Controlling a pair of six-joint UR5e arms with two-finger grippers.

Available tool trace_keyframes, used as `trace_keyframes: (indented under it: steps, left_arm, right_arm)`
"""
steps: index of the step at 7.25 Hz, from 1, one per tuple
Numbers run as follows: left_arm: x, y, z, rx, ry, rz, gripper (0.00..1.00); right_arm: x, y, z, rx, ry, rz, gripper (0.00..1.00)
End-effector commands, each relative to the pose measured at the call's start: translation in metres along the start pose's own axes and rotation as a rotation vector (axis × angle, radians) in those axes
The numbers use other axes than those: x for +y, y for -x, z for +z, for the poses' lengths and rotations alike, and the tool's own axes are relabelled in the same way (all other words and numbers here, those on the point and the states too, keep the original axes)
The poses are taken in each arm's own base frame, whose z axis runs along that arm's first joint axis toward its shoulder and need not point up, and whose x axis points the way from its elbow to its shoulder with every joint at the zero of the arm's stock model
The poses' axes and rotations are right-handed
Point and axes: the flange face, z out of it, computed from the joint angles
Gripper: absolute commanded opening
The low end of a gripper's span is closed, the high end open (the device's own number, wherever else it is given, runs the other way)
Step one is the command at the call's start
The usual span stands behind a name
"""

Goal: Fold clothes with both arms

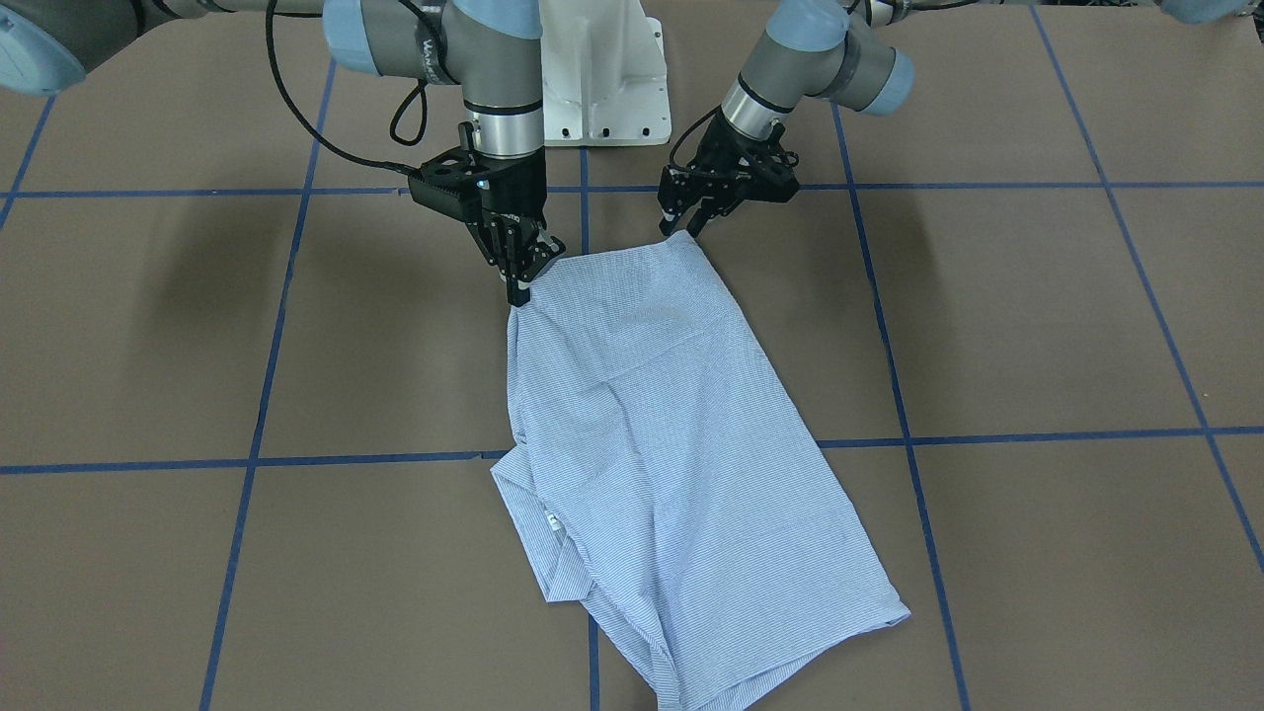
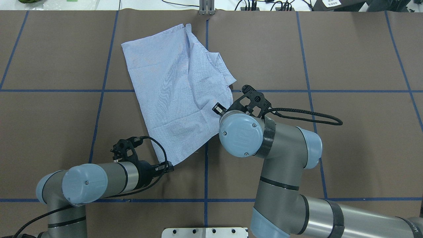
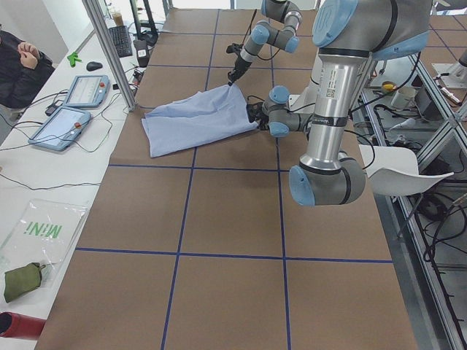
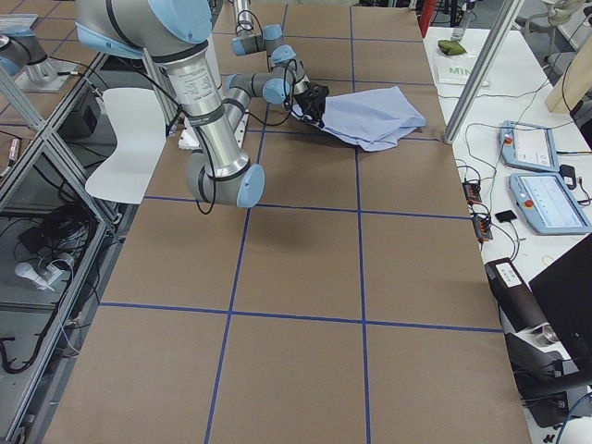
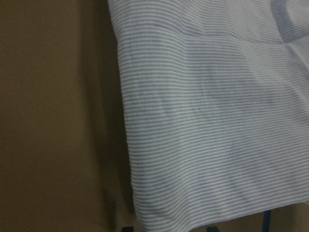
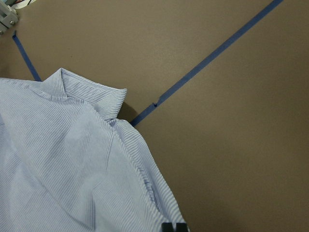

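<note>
The light blue striped shirt [image 1: 652, 444] lies crumpled flat on the brown table, its collar [image 6: 82, 89] towards the far side from the robot. My right gripper [image 1: 518, 293] is shut on the shirt's near corner and holds it slightly off the table; its closed fingertips [image 6: 174, 227] show at the cloth's edge. At the other near corner, my left gripper [image 1: 686, 229] sits low with its fingers apart, open around the hem. The left wrist view is mostly filled by the shirt [image 5: 217, 121]. From overhead, the left gripper [image 2: 169, 166] touches the corner, and the right wrist hides the right gripper.
The white pedestal base [image 1: 602, 89] stands behind the grippers. Blue tape lines [image 1: 889, 439] grid the table. Beyond the far edge are a metal pole [image 3: 109, 51], two control tablets [image 3: 73, 109] and a seated person [image 3: 18, 65]. A white part of the robot's base stands beside the arms.
</note>
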Motion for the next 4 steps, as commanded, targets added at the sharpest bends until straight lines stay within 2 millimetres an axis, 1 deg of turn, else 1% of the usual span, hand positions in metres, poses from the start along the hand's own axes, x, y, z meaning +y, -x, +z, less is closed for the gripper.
trace_keyframes:
  steps: [1, 4]
  left_arm:
    - [0.0005, 0.0002, 0.0001, -0.001, 0.002, 0.001, 0.38]
    - [0.0004, 0.0016, 0.0026, -0.007, 0.002, 0.002, 0.38]
  right_arm:
    - [-0.0011, -0.0002, -0.0004, -0.002, 0.000, 0.002, 0.00]
    - [-0.0006, -0.0019, 0.0008, 0.001, -0.001, 0.001, 0.00]
